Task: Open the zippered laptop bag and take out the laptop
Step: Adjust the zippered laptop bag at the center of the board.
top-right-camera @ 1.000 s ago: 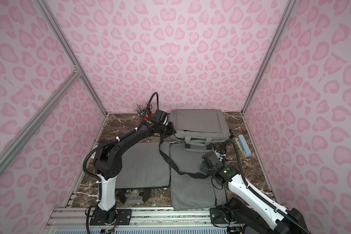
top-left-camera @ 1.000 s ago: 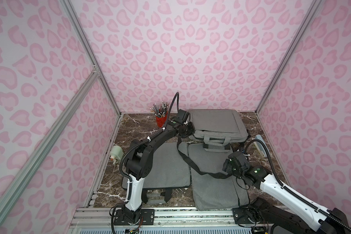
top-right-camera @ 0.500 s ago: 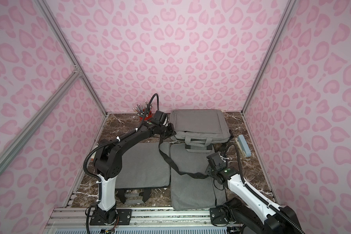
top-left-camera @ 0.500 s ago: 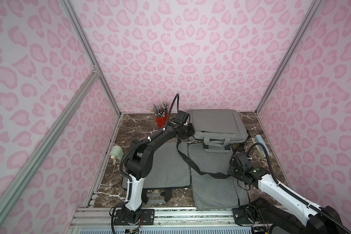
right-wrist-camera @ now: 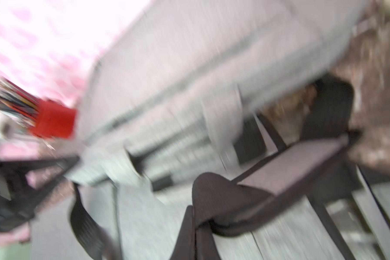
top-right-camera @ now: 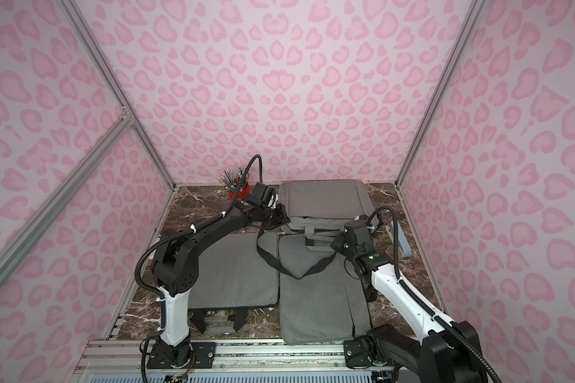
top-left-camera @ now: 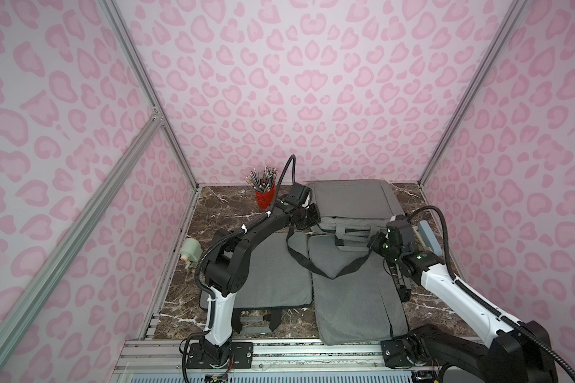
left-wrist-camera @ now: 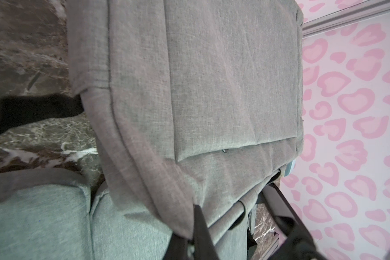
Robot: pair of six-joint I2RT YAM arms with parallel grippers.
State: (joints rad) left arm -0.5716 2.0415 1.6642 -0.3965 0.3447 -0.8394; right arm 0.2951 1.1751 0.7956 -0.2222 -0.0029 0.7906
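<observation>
Both arms at the bag's near edge, bag not yet open.

In both top views the grey bag (top-left-camera: 352, 202) lies flat at the worktop's far edge, long axis running along that edge, handles and zipper side facing the arms. The left gripper (top-left-camera: 307, 215) sits at the bag's near left corner, closed; what it pinches is hidden there. The right gripper (top-left-camera: 375, 243) is just off the near right corner, closed where the black strap (top-left-camera: 319, 267) ends, apparently on the strap. Two other grey bags lie nearer the front. The left wrist view shows the bag's top panel with a small zipper pull (left-wrist-camera: 225, 151); the gripper itself is clearly visible. The right wrist view is blurred: the strap (right-wrist-camera: 223, 202) crosses close to the closed gripper. No laptop shows.
</observation>
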